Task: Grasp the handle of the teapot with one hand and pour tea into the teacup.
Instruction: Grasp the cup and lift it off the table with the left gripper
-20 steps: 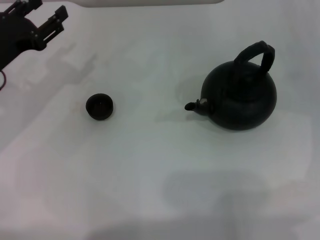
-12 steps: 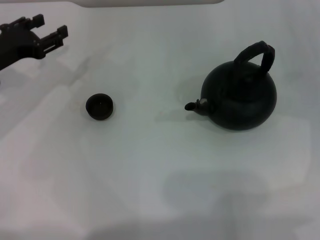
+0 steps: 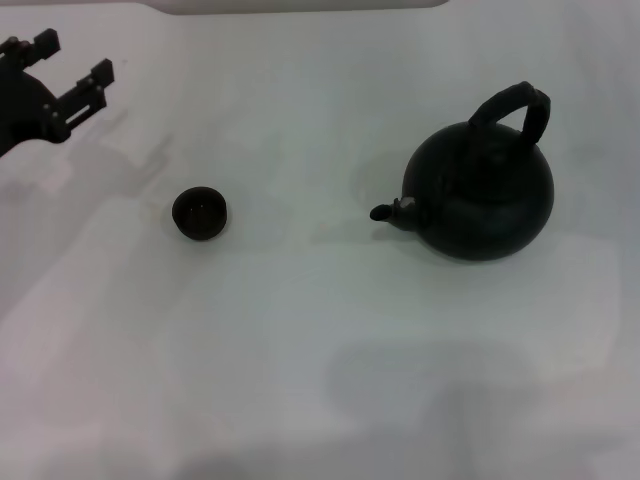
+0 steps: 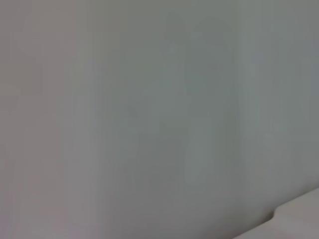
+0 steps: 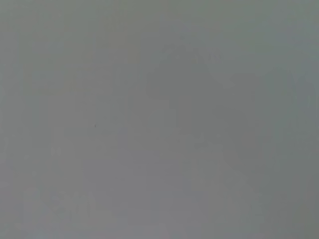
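Now left tool (image 3: 72, 62) farther left.

A large round black matte teapot (image 3: 480, 195) is seen standing upright on the right of the scene; its bulbous body is turned so that the short stubby spout (image 3: 388, 212) is pointed to the left; a thick black arched handle (image 3: 515, 112) is raised over its top, towards the far right side of the body. A tiny black handleless teacup (image 3: 198, 213) is set upright well apart to the left, roughly level with the spout; it is low and bowl-like, and its contents cannot be told.
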`<state>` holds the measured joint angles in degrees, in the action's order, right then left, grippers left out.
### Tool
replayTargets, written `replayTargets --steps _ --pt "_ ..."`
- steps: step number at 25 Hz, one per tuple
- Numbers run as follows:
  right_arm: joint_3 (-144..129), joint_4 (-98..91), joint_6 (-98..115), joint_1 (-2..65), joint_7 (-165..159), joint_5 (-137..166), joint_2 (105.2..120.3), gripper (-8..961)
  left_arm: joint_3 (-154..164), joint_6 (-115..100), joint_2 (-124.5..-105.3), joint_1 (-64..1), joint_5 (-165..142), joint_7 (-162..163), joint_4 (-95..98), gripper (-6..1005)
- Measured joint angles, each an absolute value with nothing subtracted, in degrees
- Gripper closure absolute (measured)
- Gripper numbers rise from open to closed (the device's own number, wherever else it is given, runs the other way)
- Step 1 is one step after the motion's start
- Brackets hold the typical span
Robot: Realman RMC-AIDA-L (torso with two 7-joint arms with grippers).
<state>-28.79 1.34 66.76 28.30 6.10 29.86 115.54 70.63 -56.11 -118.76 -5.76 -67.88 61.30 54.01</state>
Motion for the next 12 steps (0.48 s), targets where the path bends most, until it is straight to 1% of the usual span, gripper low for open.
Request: replayTargets --steps 4,10,12 --pt "-28.9 -0.2 66.5 28.3 6.1 29.9 115.34 105 70.4 -58.1 -118.62 -5.4 -68.9 61.2 54.4 299" --pt "-29.0 -1.8 65.9 27.9 6.2 30.0 115.11 106 70.5 -59.8 -118.76 -5.9 -62.8 55.6 52.4 377" --pt "-29.0 -2.2 65.4 27.7 6.2 30.0 115.05 106 70.5 -60.9 -118.65 -5.9 -62.7 54.6 52.2 602"
